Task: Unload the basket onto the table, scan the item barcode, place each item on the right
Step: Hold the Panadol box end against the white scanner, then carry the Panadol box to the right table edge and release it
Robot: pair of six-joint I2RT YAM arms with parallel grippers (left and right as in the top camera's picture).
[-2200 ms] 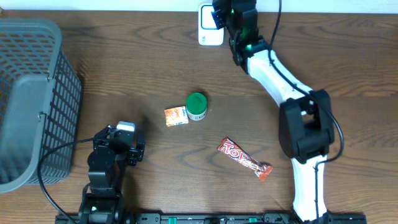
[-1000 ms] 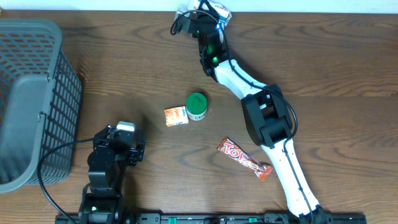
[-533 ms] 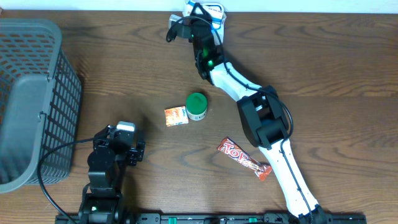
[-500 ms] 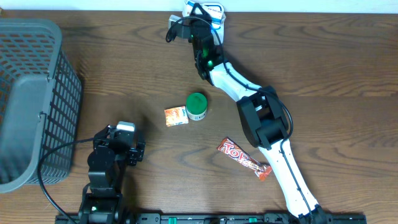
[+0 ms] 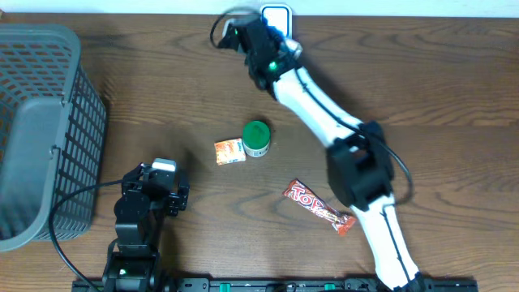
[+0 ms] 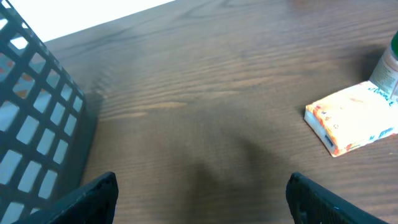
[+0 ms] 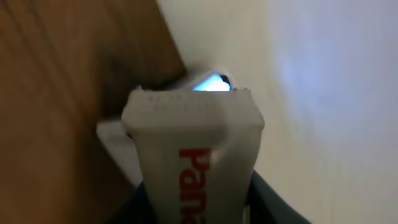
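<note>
Overhead, the right arm (image 5: 316, 89) reaches across the tabletop (image 5: 454, 81) to its far edge. Its end covers only the near part of the white scanner (image 5: 276, 14), and what it carries cannot be made out from up here. Near the middle of the wood lie a green-capped bottle (image 5: 257, 139) and a small orange box (image 5: 229, 151) just beside it. A red candy bar (image 5: 319, 207) lies nearer the front. A grey basket (image 5: 40, 122) stands at the left edge, and the left arm (image 5: 146, 211) sits near the front, apart from all of these.

From the left wrist, the left pincer (image 6: 202, 199) stands wide open with only bare wood between its fingertips. The small orange box lies ahead to the right and the basket wall is on the left.

From the right wrist, the right pincer (image 7: 199, 208) is closed on a white carton (image 7: 196, 143) with red lettering, one finger on each long side near its lower end. The carton's far end sits just in front of the scanner, whose blue light glows behind its top edge. I cannot tell whether they touch, and no barcode shows in this view.

The carton looks like light, thin card: stiff along its edges, easily dented on its broad faces, and smooth enough to slip. A moderate squeeze across the narrow sides near one end seems best, keeping the printed faces clear for the scanner.
</note>
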